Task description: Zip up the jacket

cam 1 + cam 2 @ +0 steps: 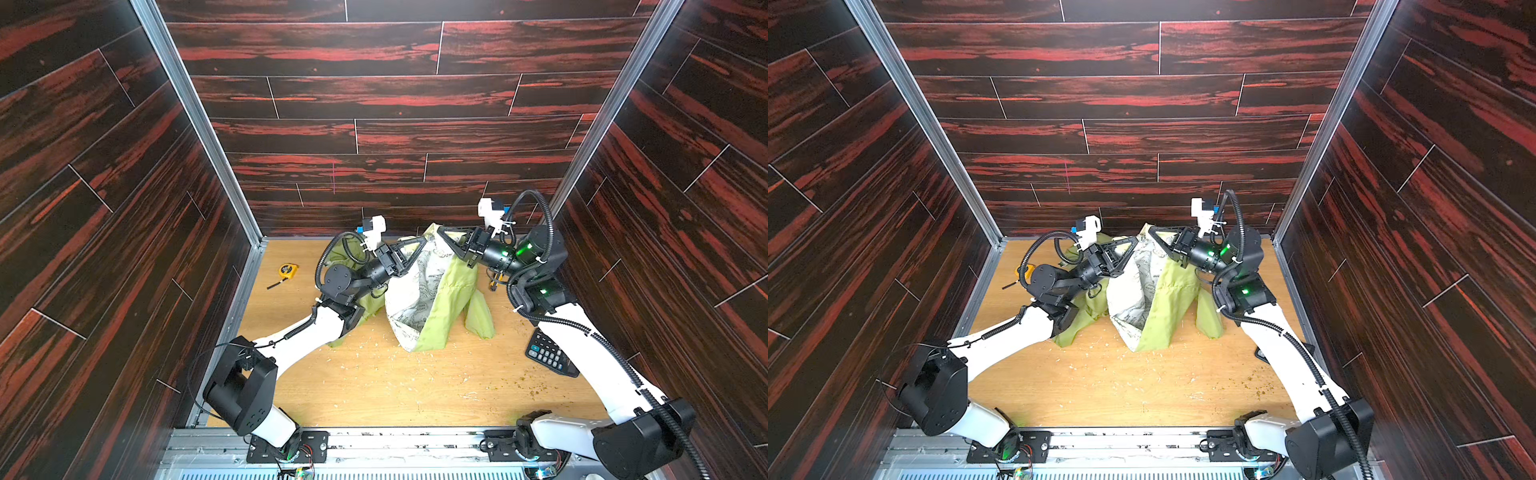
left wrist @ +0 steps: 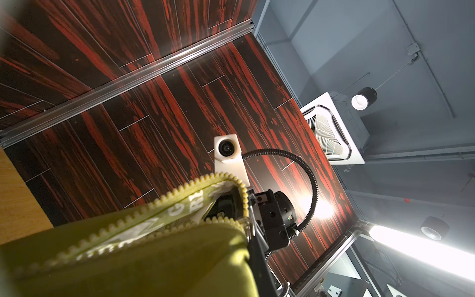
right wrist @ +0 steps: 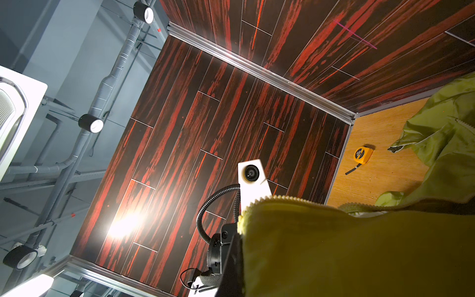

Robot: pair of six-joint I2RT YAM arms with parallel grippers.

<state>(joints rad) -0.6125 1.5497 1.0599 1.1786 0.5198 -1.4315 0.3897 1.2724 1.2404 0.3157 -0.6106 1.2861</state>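
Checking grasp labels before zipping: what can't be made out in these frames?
- Zipper slider: not identifiable; wrist views show only teeth on the thin lime-green windbreaker jacket, folded over.
- Left pincer, right pincer pads: too small, pressed into folds, both top views.
- Flat black calculator: partly under right arm, a top view.
- Yellow tape measure: mostly behind left arm, a top view.

The jacket (image 1: 1163, 291) hangs like a tent at the back of the table (image 1: 1142, 399). Its top edge is pinched by the left end effector (image 1: 1134, 240) and the right end effector (image 1: 1152, 230), whose tips nearly meet. The front gapes open on whitish printed lining, and the hem and a sleeve rest on the wood. A yellow tape measure (image 1: 1022, 272) lies partly hidden behind the left arm. Pale scraps (image 1: 1121, 353) lie near the hem.
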